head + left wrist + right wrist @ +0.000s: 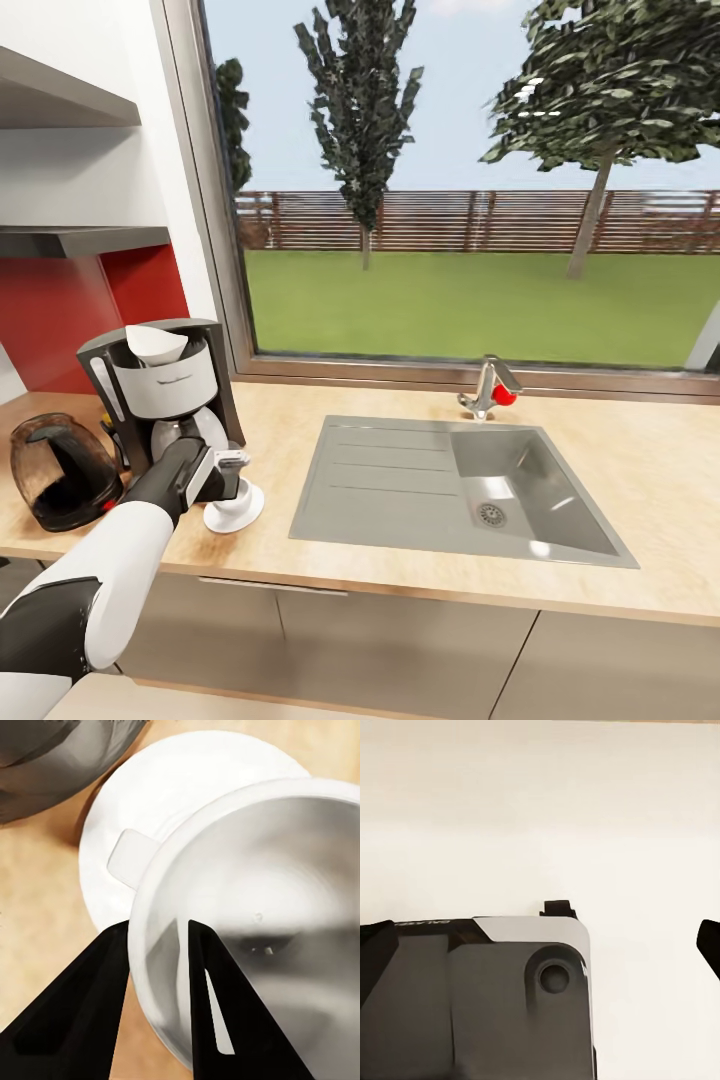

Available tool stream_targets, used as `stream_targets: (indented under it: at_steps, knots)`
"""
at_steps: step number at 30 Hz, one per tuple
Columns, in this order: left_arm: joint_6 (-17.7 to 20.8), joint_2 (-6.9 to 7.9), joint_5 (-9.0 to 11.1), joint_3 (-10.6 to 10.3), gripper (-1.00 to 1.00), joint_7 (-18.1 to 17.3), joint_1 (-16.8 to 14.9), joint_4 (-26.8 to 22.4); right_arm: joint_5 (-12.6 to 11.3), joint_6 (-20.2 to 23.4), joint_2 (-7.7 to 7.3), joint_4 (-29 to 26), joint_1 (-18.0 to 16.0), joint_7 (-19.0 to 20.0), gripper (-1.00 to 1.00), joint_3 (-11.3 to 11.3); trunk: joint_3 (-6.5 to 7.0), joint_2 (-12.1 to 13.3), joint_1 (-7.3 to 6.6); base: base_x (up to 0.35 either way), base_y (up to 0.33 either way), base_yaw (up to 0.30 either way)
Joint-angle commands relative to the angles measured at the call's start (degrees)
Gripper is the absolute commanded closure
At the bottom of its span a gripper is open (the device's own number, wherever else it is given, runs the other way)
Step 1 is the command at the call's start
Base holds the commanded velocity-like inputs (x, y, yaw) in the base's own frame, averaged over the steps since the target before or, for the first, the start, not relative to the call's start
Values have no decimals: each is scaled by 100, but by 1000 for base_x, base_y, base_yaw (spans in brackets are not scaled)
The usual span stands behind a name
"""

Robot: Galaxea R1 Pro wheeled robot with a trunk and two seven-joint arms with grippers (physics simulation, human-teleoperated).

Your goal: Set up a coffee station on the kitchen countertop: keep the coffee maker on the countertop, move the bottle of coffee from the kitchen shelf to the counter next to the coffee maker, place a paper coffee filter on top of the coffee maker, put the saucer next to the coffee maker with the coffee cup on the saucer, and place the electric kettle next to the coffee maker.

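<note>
You face a light wood surface [640, 470] running along the window wall. A grey steel sink [455, 490] with drainboard is set into it toward its right end, and a faucet [488, 388] with a red knob stands at the surface's back edge. The big window [470, 180] behind shows a lawn, a slatted fence, trees and pale daylight sky. At the left end you have a red backsplash [60, 310] with grey shelves [80, 240] above. Beige cabinet fronts [400, 640] hang below the front edge.

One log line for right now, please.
left claw: shut on white ceramic coffee cup rim | cup over white round saucer | beside black-and-white coffee maker | right claw: open
</note>
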Motion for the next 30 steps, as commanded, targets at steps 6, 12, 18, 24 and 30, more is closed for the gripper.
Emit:
stream_targets:
  at_steps: [6,12,18,24,30]
  knots:
    - [14,1,-61,21,100,-17,-4,-19,-55,-14,-1,1,-4,0,-100,48,-13,-13,4,0,0,0]
    - [13,5,-57,26,100,-22,-4,-27,-48,-14,-1,1,-4,-4,-100,48,-13,-13,4,0,0,0]
    - [13,17,-54,50,100,-22,-4,-34,-47,-14,-2,4,-4,-2,-100,48,-13,-13,4,0,0,0]
    - [-142,28,-53,58,100,-22,-4,-35,-47,-14,-1,8,-4,-4,-100,48,-13,-13,4,0,0,0]
    - [-306,21,-54,40,100,-15,-4,-26,-47,-14,-2,10,-4,-3,-100,48,-13,-13,4,0,0,0]
